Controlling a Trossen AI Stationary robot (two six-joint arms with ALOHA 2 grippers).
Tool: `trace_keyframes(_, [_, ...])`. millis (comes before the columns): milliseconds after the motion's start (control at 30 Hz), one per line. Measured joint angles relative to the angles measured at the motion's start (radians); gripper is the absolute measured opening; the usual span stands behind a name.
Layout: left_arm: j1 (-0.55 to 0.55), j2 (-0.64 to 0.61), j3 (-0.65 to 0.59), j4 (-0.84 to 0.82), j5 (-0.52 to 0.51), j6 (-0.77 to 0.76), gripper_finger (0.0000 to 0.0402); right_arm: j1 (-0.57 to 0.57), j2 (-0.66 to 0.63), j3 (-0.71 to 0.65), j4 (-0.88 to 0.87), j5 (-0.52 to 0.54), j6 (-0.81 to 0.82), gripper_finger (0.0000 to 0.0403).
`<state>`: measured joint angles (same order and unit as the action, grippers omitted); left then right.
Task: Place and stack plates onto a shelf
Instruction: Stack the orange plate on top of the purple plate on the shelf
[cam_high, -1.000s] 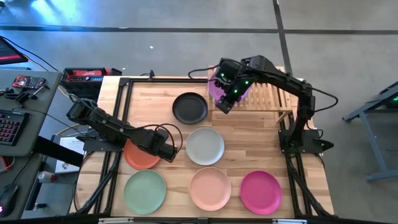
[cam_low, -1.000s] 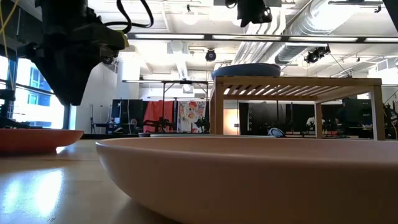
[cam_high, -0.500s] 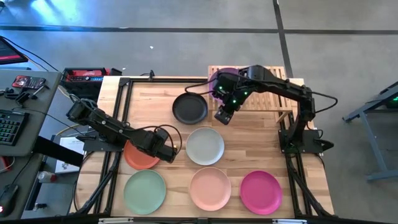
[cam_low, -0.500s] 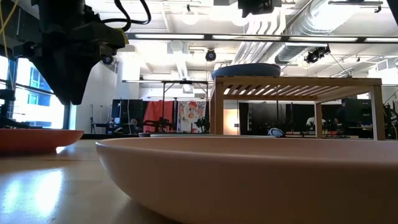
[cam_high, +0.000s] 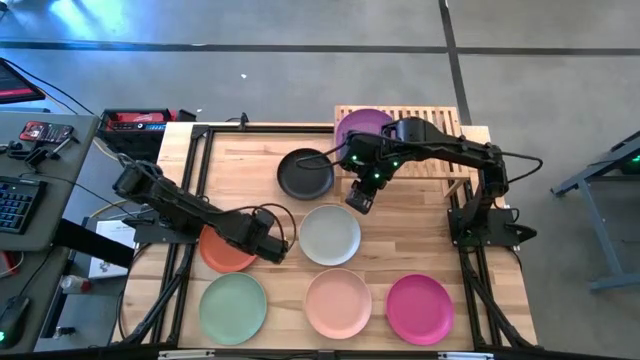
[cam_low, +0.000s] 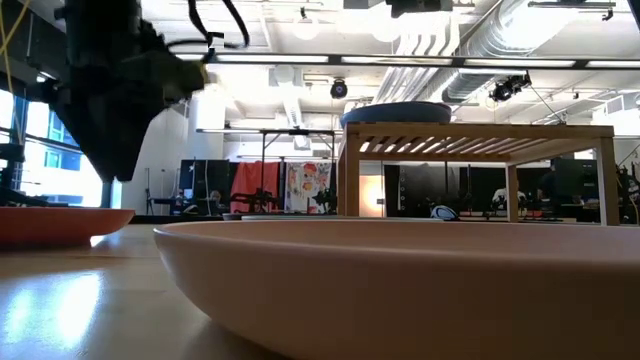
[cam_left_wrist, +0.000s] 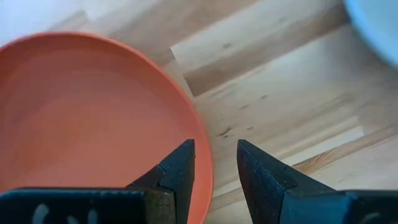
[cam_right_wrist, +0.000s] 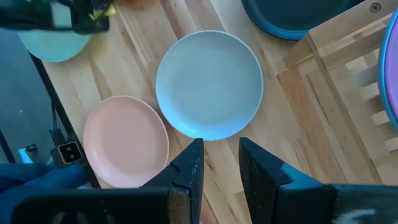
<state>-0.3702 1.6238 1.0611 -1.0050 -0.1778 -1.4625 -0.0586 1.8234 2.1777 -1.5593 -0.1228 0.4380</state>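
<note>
A broad peach-pink plate (cam_low: 400, 285) filled the foreground of the wooden tabletop (cam_low: 70, 310). A dark left gripper (cam_low: 120, 90) hung above a rust-orange plate (cam_low: 60, 225), not touching it. Beyond the gripper and well apart from it stood the light-wood shelf (cam_low: 480, 140), with a bluish plate (cam_low: 395, 112) resting on its slatted top.

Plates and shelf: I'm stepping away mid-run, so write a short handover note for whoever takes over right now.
Left tool: open, above the rim of the rust-orange plate, not gripping yet.
Right tool: open, empty, above the table to the right of the black plate and the off-white plate.
Done: the purple plate lies on the shelf.
Left: black, off-white, rust-orange, mint green plate, peach-pink plate and magenta plate, all on the table.
</note>
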Motion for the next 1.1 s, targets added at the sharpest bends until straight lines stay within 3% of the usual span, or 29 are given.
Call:
trace_keyframes(200, [0.0,0.091,0.0,0.002,0.032,0.028,0.011,0.013,0.001,0.0,-0.004,0.001,0.016,0.0078])
trace_keyframes(667, [0.001,0.091,0.0,0.007,0.011,0.025,0.011,0.016,0.001,0.0,-0.003,0.001,0.034,0.0078])
trace_keyframes(933, [0.003,0.177,0.0,0.024,0.035,0.072,0.011,0.016,0.001,0.0,-0.001,0.001,0.034,0.0078])
trace_keyframes(1100, [-0.011,0.198,0.0,0.025,0.035,0.078,0.0089,0.016,0.001,0.0,-0.001,0.001,0.037,0.0078])
